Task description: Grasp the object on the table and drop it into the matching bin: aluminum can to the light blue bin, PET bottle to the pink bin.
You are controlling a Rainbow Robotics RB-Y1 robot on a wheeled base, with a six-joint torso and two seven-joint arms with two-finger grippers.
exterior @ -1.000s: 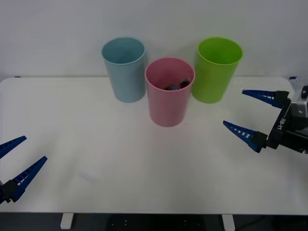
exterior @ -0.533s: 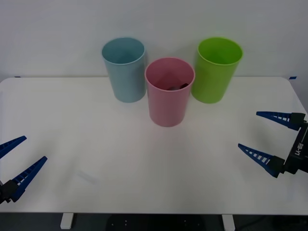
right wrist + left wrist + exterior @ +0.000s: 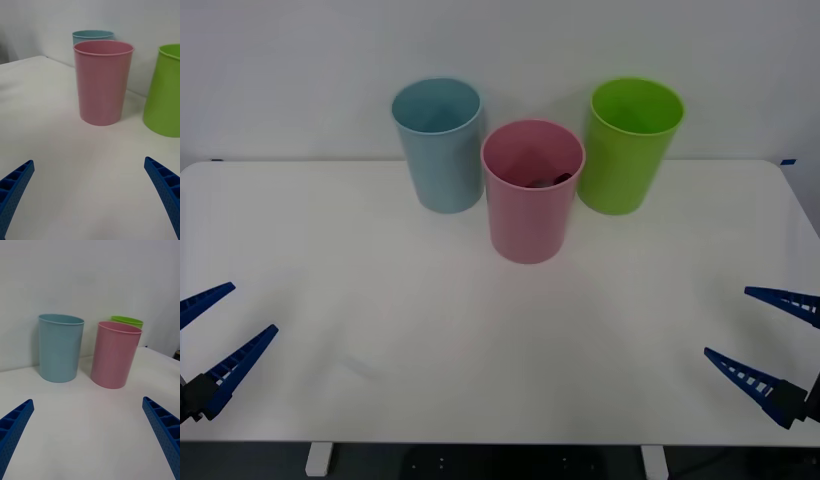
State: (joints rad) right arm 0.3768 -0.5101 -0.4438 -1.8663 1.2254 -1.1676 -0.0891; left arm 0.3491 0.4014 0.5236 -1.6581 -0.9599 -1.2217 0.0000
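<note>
Bottle (image 3: 546, 181) lying inside pink bin (image 3: 530, 215); right gripper (image 3: 765, 338), left gripper (image 3: 212, 338) hovering apart, empty, well clear. No arm risking toppling bin.

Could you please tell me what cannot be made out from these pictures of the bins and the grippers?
- The PET bottle: front view, only a dark sliver inside the pink bin; the bin's wall hides the rest.
- The right gripper: front view, open fingers, body cut off by the picture's edge.
- The left gripper: front view, open, likewise cut off.
- The light blue bin: right wrist view, mostly behind the pink bin.
</note>
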